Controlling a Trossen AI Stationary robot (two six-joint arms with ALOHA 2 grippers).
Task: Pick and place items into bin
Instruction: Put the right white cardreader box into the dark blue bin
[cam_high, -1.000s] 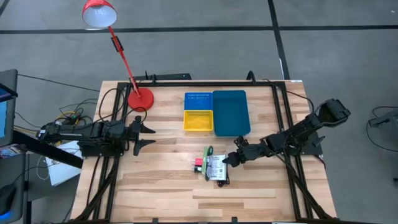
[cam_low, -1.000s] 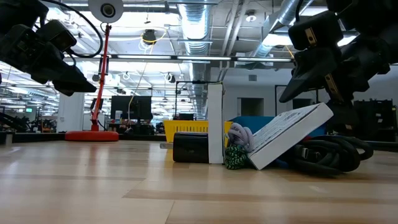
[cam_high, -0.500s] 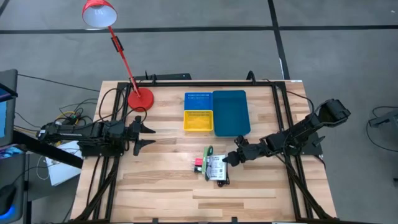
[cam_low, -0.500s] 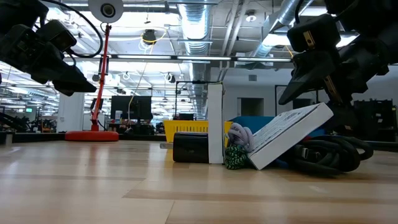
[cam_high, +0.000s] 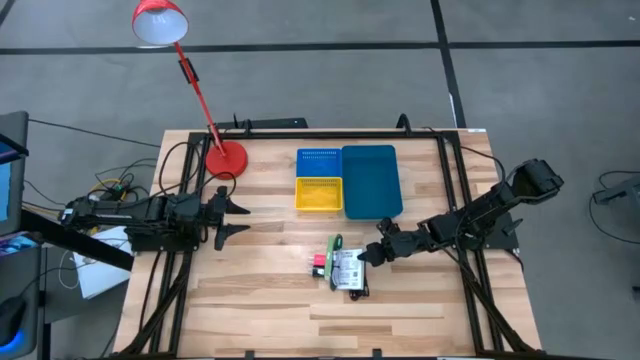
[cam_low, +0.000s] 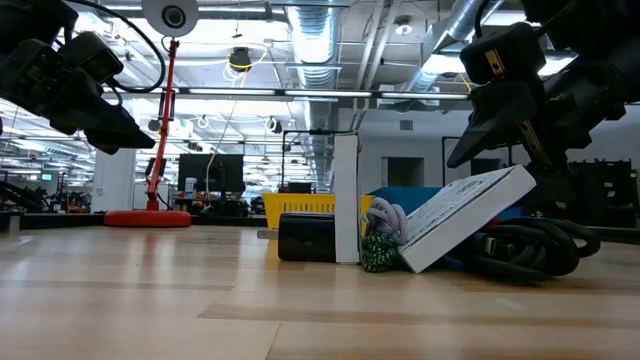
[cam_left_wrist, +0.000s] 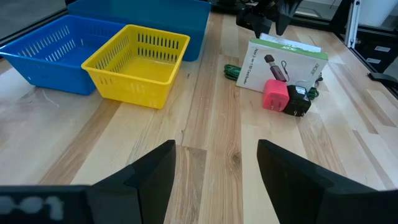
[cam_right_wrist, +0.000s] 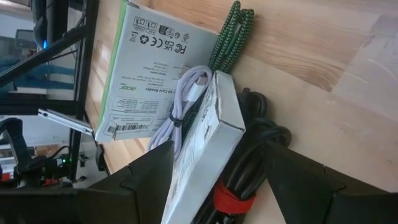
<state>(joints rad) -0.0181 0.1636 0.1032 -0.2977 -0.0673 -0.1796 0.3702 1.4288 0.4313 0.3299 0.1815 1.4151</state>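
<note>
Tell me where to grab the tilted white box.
Grip its raised long edge, pinching across the thin side, from above. The white box leans on the black cables, so that edge stands free; the right tool hangs open over it.

Grey concrete floor (cam_high: 520, 80) with dark seams, red desk lamp (cam_high: 160, 22), ceiling ducts (cam_low: 310, 30), bright strip lights
</note>
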